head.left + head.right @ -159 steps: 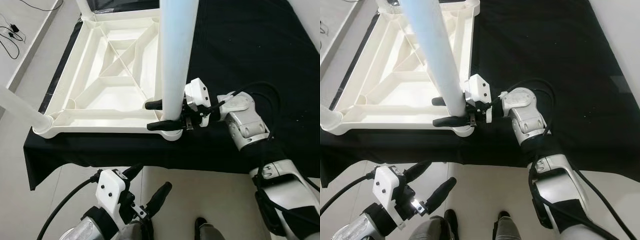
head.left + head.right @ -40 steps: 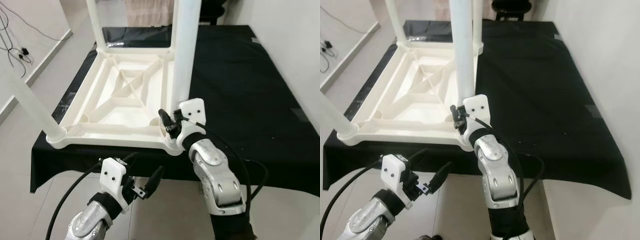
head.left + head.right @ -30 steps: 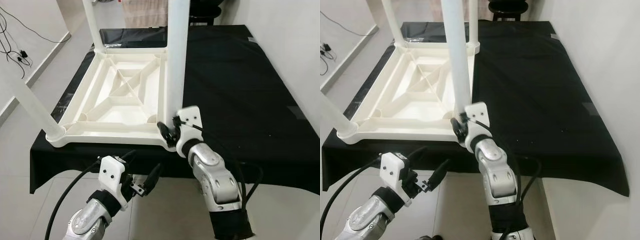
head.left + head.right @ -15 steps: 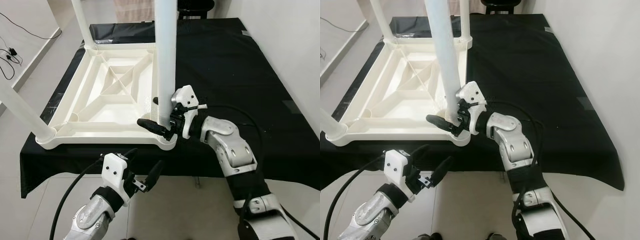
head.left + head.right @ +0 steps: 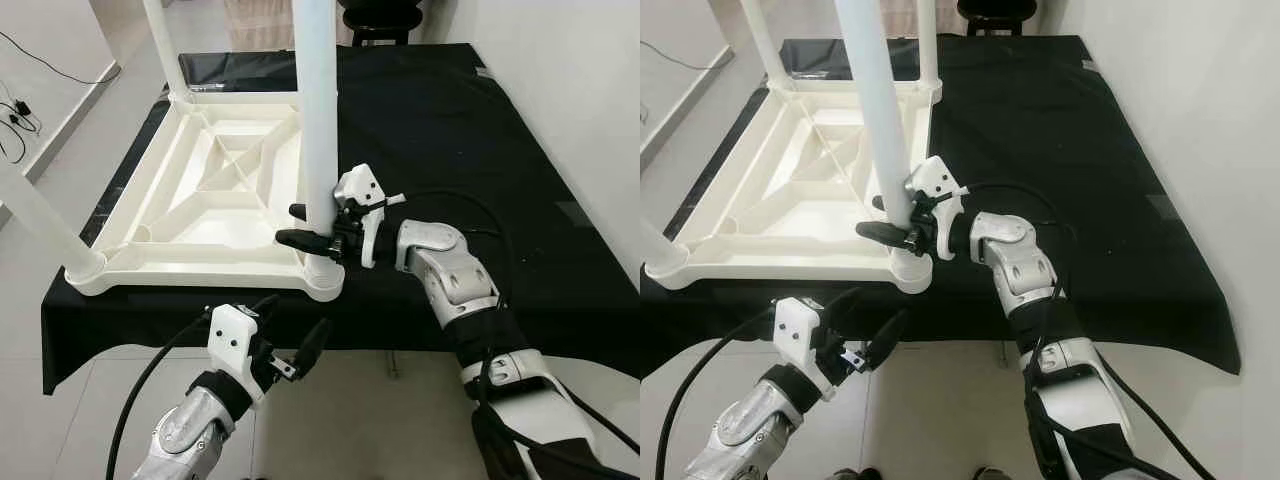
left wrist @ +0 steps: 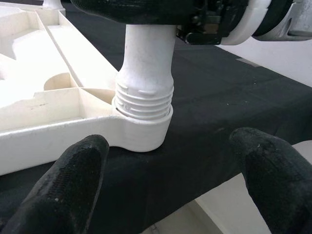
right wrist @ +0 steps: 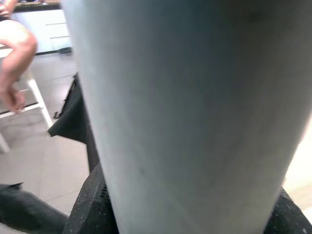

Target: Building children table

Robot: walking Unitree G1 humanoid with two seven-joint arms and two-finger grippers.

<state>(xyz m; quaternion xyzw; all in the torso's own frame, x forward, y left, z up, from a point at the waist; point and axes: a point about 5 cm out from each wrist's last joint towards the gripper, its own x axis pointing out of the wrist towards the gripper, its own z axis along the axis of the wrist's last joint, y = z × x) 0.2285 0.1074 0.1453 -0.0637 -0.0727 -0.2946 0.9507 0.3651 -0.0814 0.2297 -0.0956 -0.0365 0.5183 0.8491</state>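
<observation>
Where the right gripper (image 5: 312, 228) meets the work, just left of frame centre in the left eye view, its two black fingers (image 5: 300, 239) are closed around the near-right table leg (image 5: 318, 130), one finger on either side of the white tube low down, just above the socket. From the right wrist view the same leg (image 7: 195, 122) takes up most of the picture, with black finger pads at the lower corners (a person's bare leg (image 7: 14, 63) shows at the upper left edge). Behind the gripper, the silver right arm (image 5: 450, 285) runs toward the lower right of the frame.

At lower left hangs the left gripper (image 5: 290, 340), below the table's front edge, fingers spread apart and holding nothing. Its wrist view, between two black fingertips (image 6: 78, 180), shows the leg's threaded end (image 6: 145, 95) seated in the corner socket (image 6: 141, 131), with several thread ridges exposed above the rim.

Upside down on the black cloth (image 5: 470, 140), the white children's table top (image 5: 215, 200) occupies the left half of the frame, ribbed underside up. Other legs stand at the near-left corner (image 5: 40, 215) and the far-left corner (image 5: 165, 50), and a further leg (image 5: 928, 45) rises at the far-right corner. Cables (image 5: 20, 110) hang against the pale wall at far left.
</observation>
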